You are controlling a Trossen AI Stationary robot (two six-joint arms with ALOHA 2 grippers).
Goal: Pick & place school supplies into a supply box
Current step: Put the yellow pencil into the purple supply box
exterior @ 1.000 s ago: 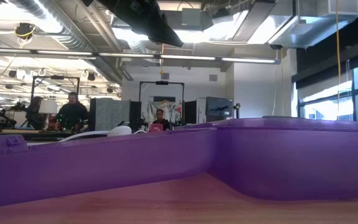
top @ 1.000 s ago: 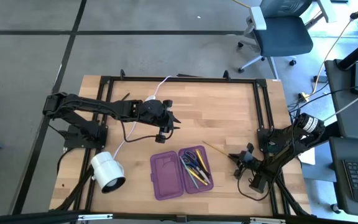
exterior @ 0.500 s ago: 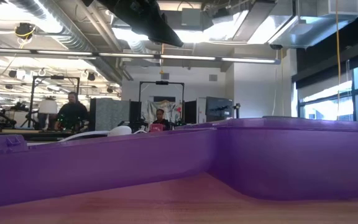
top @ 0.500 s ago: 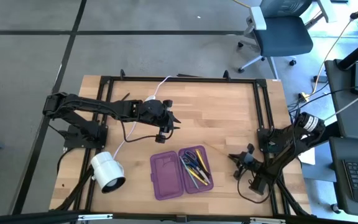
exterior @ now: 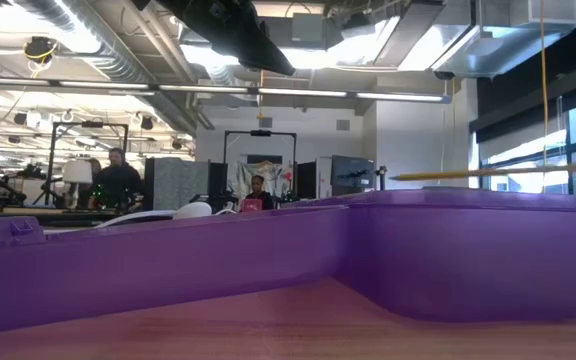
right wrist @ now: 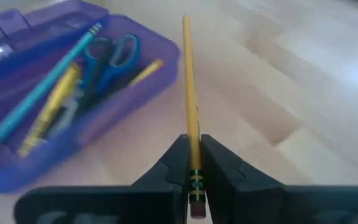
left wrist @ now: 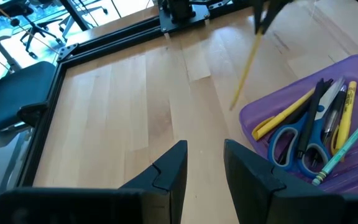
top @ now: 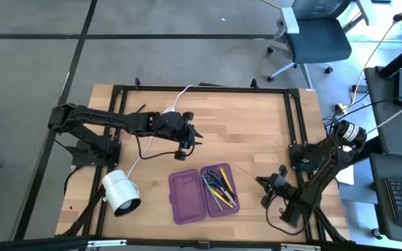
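Observation:
The purple supply box (top: 188, 197) lies open near the table's near edge. Its right half (left wrist: 353, 68) holds blue-handled scissors (left wrist: 298, 144), yellow pens and a teal pencil (right wrist: 42, 84). My right gripper (top: 269, 185) is to the right of the box and is shut on a yellow pencil (right wrist: 188, 81). That pencil also shows above the box wall in the low view (exterior: 468, 174). My left gripper (left wrist: 204, 163) hovers open over bare wood on the far side of the box (top: 190, 137). My right gripper pinches the yellow pencil between its two fingers just ahead of the ferrule (right wrist: 193, 163), near the eraser end (right wrist: 195, 206). The fingers lie along the pencil. It is lifted clear of the table, about level, with its point (left wrist: 233, 104) reaching toward the box.
A white cylindrical lamp (top: 121, 193) lies on the near left of the table, with a white cable (top: 147, 143) running from it toward the far edge. Black frame rails (top: 201, 89) border the table. Bare wood lies between the two grippers. People stand in the room behind (exterior: 118, 180).
My right gripper has drawn a little toward the table's near edge and risen, lifting the yellow pencil off the wood where it lay right of the box. The pencil now shows level above the box wall in the low view.

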